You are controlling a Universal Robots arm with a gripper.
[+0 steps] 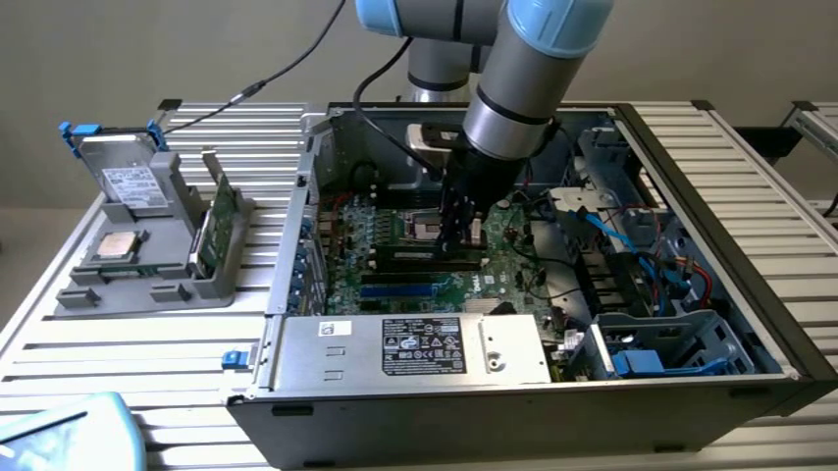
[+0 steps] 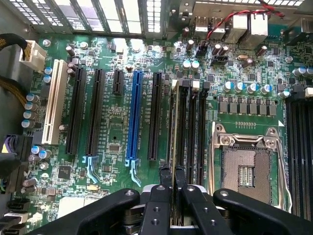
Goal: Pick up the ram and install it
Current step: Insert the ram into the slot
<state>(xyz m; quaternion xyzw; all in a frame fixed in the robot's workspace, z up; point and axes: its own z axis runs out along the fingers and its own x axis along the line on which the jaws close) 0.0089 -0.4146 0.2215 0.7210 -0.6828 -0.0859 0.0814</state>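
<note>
- Where the grey robot arm reaches down into the open black computer case [image 1: 733, 196], its black two-fingered gripper [image 1: 458, 245] sits at the middle of the exterior view, low over the green motherboard [image 1: 392, 285].
- Seen from the wrist, the gripper [image 2: 172, 171] has its jaws drawn close together, pinching the thin, long circuit-board ram stick [image 2: 172, 127], which appears edge-on.
- The ram stick runs along the row of black memory slots [image 2: 193, 127], between the black expansion slots and the square metal-framed processor socket [image 2: 244, 166]; whether it is seated in a slot cannot be told.
- A long blue expansion slot [image 2: 133, 117] lies near, parallel to the stick.
- A silver power supply box with a black label [image 1: 406, 348] fills the case's near edge, lower middle of the exterior view.
- At the exterior view's left, a grey plastic tray [image 1: 131, 285] rests on the white slatted table [image 1: 131, 343], well apart from the gripper.
- It holds a square silver processor chip [image 1: 116, 245], a silver drive box with blue tabs [image 1: 125, 167] and a green board standing on edge [image 1: 220, 226].
</note>
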